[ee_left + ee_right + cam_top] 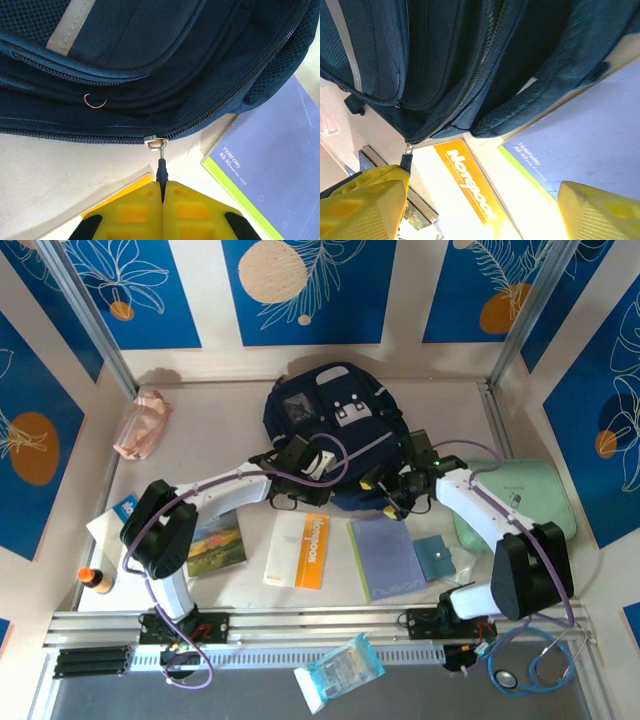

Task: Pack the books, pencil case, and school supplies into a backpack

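The navy backpack lies at the back centre, its zip closed along the near edge. My left gripper is shut on the black zip pull, which hangs from the metal slider. My right gripper is open over the backpack's near right corner, with nothing between its fingers. Three books lie in front: the green one, the white one with an orange band, and the lavender notebook. The pink pencil case sits far left. The teal pad and the orange-capped tube lie on the table.
A mint-green zip case sits under the right arm. A plastic-wrapped packet and a stethoscope lie by the front rail. A blue-white card rests at the left. Walls close in the table on three sides.
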### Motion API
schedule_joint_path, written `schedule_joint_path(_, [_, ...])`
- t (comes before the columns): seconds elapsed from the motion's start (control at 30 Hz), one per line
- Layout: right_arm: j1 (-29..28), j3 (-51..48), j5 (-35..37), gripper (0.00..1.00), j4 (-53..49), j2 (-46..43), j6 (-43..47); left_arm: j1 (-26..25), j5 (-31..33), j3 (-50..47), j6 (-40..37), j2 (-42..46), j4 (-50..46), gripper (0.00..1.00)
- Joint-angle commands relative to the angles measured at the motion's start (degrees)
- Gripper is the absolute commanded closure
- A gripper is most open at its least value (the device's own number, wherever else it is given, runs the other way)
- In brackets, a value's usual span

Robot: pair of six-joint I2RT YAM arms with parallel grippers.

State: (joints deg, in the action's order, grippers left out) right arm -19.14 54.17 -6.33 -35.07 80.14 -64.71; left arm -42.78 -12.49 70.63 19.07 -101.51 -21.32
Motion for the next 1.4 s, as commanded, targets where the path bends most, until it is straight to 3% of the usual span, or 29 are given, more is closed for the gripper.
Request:
schedule_joint_path(0.0, [-1.6, 1.4, 1.0, 0.2, 2.7, 3.9, -6.3, -0.9, -2.4, -0.8, 0.5, -0.3, 1.8, 1.0])
schedule_joint_path(0.43, [-3.5, 7.9, 11.6, 0.22, 2.7, 14.0, -10.6, -1.3, -2.1, -2.2, 0.5, 0.1, 2.2, 1.0])
schedule_joint_path(0.6, [-3.5, 7.6, 11.3, 0.33, 2.3, 16.5, -12.2, -1.2, -1.5, -2.0, 0.2, -0.1, 1.7, 1.0])
schedule_joint_path(0.73, [-3.6, 7.8, 11.2, 0.48, 2.1, 17.4, -12.0, -1.2, -1.2, -1.5, -0.8, -0.6, 0.5, 1.0])
schedule_joint_path(0.87, [-3.8, 8.2, 12.3, 0.68, 1.9, 16.3, -11.1, -1.3, 5.7, 0.8, -3.4, -1.5, -5.7, 1.0])
schedule_joint_path(1.0, [-3.9, 9.0, 13.5, 0.79, 1.1, 14.1, -9.9, -1.0, 15.8, 3.3, -6.8, -2.8, -12.2, 1.0])
schedule_joint_path(1.17, [-4.0, 10.1, 15.2, 0.83, -1.1, 10.8, -9.3, -0.5, 24.7, 5.6, -10.3, -3.8, -16.6, 1.0])
schedule_joint_path(1.37, [-3.9, 12.1, 14.5, 0.85, -1.2, 8.1, -7.8, 3.3, 27.1, 7.6, -12.3, -4.8, -17.0, 1.0])
